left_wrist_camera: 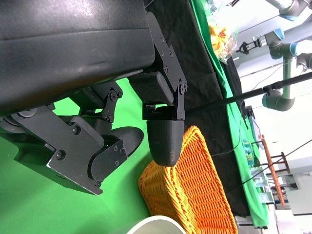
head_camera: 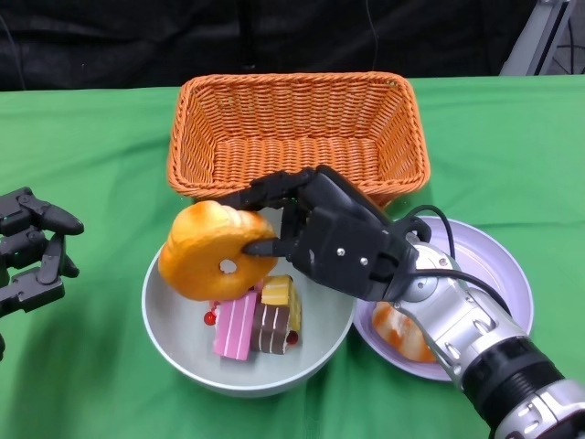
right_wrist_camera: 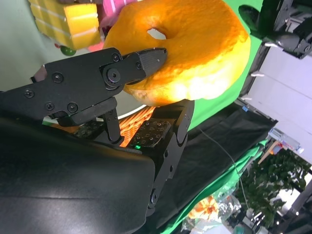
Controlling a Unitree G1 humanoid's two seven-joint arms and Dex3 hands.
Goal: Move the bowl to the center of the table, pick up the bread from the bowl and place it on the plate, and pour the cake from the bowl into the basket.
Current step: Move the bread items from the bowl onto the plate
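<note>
Head view gives us the green-covered bench (head_camera: 91, 384) first, running across the whole frame. On its far side sits the orange wicker basket (head_camera: 297, 128), and we see nothing lying in it. Just in front of the basket, at the middle of the bench, we find the pale grey-green bowl (head_camera: 183, 352), with the lilac plate (head_camera: 498, 265) touching its rim on our right. We reach our right hand (head_camera: 338, 242) in over the plate and the bowl's far edge, and its fingers (head_camera: 265, 197) grip the ring-shaped bread (head_camera: 210, 251): some curl over the top, one presses at the hole. The bread is tilted up above the bowl's left half, its lower edge close to the cake; whether they touch we cannot tell. From the right wrist view we confirm that grip, the bread (right_wrist_camera: 195, 58) pinched between a finger above and a finger beneath. Below it in the bowl lie the cake slices (head_camera: 256, 320), pink, brown and yellow. An orange-and-white food piece (head_camera: 402, 331) lies on the plate, partly hidden by our forearm. Our left hand (head_camera: 32, 251) rests at the bench's left edge, well apart from the bowl, its fingers (left_wrist_camera: 117, 146) apart and holding nothing.
</note>
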